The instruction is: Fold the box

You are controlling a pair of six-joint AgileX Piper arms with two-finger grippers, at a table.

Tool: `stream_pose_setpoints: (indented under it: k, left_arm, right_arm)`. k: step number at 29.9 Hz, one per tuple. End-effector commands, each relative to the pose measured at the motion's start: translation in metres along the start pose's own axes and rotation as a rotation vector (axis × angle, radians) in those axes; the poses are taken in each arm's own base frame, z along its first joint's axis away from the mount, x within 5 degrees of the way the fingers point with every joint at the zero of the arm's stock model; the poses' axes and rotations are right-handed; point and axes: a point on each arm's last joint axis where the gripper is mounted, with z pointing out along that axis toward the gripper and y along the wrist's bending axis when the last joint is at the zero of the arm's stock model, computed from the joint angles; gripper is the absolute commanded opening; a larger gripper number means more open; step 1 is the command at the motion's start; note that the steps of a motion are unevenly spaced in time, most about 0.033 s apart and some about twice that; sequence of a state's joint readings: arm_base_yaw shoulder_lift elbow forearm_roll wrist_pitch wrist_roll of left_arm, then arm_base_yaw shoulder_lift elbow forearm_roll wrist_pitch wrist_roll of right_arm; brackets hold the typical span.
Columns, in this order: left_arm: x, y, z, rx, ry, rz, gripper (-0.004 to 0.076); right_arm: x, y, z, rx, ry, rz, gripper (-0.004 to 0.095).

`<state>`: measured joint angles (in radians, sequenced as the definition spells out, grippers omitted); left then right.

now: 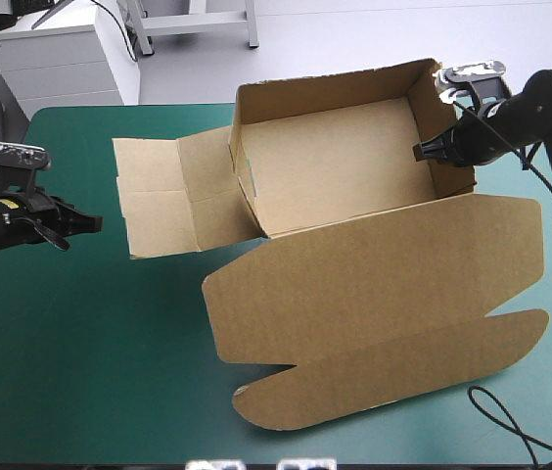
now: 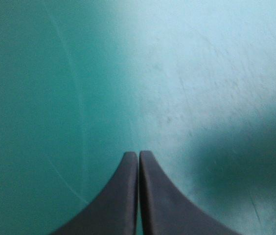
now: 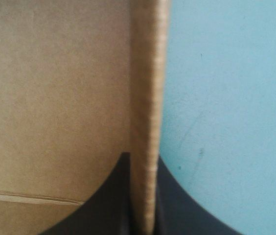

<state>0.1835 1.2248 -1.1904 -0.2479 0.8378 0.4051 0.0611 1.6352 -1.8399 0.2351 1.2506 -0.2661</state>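
- Box lid lies flat on the teal-green cover, at the near side of the box, with its rounded tuck flap nearest.
- Box sits centre-right on the table as an open tray. Its far wall and right wall are up.
- Left arm comes in well above the table from the left edge, forearm roughly level and pointing right toward the box. The left gripper is well apart from the board.
- In the left wrist view, the left gripper has its black fingers pressed together in one point, with only bare cover ahead of it.
- Side flaps on the box's left lie flat, spread toward the left gripper and not touching it.
- Right arm reaches in from the far right, wrist angled down and left, with the right gripper at the right wall.
- In the right wrist view, the right gripper pinches that wall's edge, one finger inside the tray and one outside over the cover.
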Motion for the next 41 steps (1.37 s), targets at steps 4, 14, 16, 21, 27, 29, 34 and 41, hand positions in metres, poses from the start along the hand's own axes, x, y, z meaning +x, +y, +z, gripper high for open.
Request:
stream_pose_setpoints:
  k: [4, 14, 16, 21, 27, 29, 34, 41]
  left_arm:
    - [-0.017, 0.016, -0.002, -0.094, -0.158, -0.097, -0.0008]
    - [-0.008, 0.01, 0.057, 0.121, 0.022, -0.252, -0.0008]
    - [-0.005, 0.002, 0.07, 0.227, 0.066, -0.261, -0.0008]
    - [-0.003, -0.023, 0.093, 0.52, 0.125, -0.256, -0.0008]
    - [-0.012, -0.062, 0.098, 0.679, 0.083, -0.198, -0.0008]
    - [-0.016, -0.075, 0.096, 0.734, 0.051, -0.18, -0.0008]
    - [-0.022, -0.091, 0.089, 0.851, 0.015, -0.227, -0.0008]
    - [-0.028, -0.1, 0.075, 1.048, 0.003, -0.297, -0.0008]
  right_arm:
    - [0.002, 0.015, -0.055, -0.018, -0.145, -0.017, -0.0019]
    - [0.009, 0.024, -0.064, -0.074, -0.161, -0.009, -0.0019]
    - [0.01, 0.026, -0.067, -0.082, -0.17, -0.01, -0.0019]
    - [0.011, 0.027, -0.071, -0.082, -0.178, -0.015, -0.0019]
    - [0.011, 0.027, -0.071, -0.082, -0.178, -0.01, -0.0019]
    - [0.011, 0.027, -0.071, -0.082, -0.178, -0.01, -0.0019]
    - [0.011, 0.027, -0.071, -0.08, -0.177, -0.009, -0.0019]
    - [0.012, 0.023, -0.07, -0.04, -0.166, -0.005, -0.0019]
